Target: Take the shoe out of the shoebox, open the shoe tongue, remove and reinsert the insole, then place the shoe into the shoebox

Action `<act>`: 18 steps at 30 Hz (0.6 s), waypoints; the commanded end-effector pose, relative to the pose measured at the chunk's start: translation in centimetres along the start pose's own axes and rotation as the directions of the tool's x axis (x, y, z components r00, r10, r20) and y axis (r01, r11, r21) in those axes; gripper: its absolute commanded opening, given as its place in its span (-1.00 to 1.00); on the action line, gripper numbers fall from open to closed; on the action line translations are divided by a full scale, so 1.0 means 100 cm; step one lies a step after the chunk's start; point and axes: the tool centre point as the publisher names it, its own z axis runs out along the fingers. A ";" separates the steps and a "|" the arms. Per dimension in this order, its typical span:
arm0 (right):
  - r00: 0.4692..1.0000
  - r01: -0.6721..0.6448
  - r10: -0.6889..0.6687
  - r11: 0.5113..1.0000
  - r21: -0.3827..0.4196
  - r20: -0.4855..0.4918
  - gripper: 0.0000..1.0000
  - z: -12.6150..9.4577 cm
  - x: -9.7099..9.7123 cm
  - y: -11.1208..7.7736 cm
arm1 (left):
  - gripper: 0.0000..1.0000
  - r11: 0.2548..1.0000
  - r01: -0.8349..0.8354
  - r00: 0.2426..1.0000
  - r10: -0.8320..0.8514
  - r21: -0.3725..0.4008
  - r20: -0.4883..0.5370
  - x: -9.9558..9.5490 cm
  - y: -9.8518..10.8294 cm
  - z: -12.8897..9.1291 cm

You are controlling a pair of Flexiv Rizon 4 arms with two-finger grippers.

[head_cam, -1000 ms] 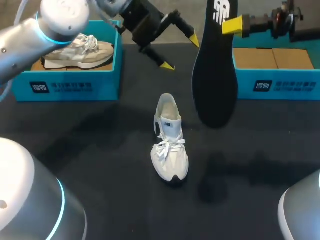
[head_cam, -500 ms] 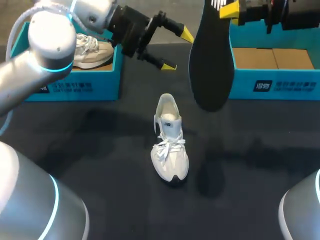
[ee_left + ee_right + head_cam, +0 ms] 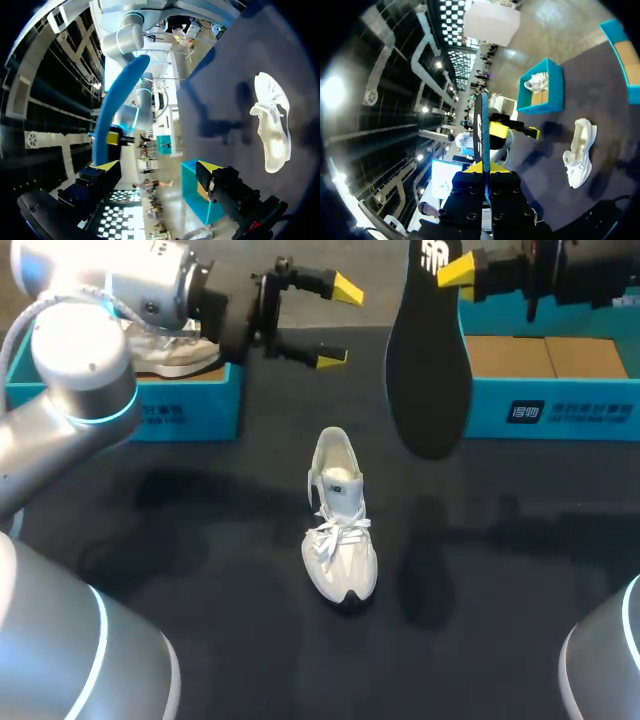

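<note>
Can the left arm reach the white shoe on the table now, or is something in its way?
Probably yes. The left gripper is open and empty, the shoe stands alone, and the insole hangs aside in the right gripper.

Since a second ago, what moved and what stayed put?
The left gripper, open, pulled back toward the left shoebox. The right gripper, shut on the black insole, shifted it slightly toward the far edge. The white shoe on the table stayed where it was.
</note>
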 end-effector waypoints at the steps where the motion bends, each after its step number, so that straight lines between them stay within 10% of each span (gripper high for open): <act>1: 0.997 -0.075 0.075 0.996 0.048 0.009 -1.00 0.007 -0.005 0.013 | 1.00 0.999 -0.030 0.998 0.032 -0.026 0.061 -0.004 -0.013 -0.005; 18: 0.969 -0.242 0.235 0.964 0.113 0.078 -1.00 0.047 -0.038 0.054 | 1.00 0.985 -0.160 0.977 0.167 -0.061 0.134 -0.025 -0.035 -0.010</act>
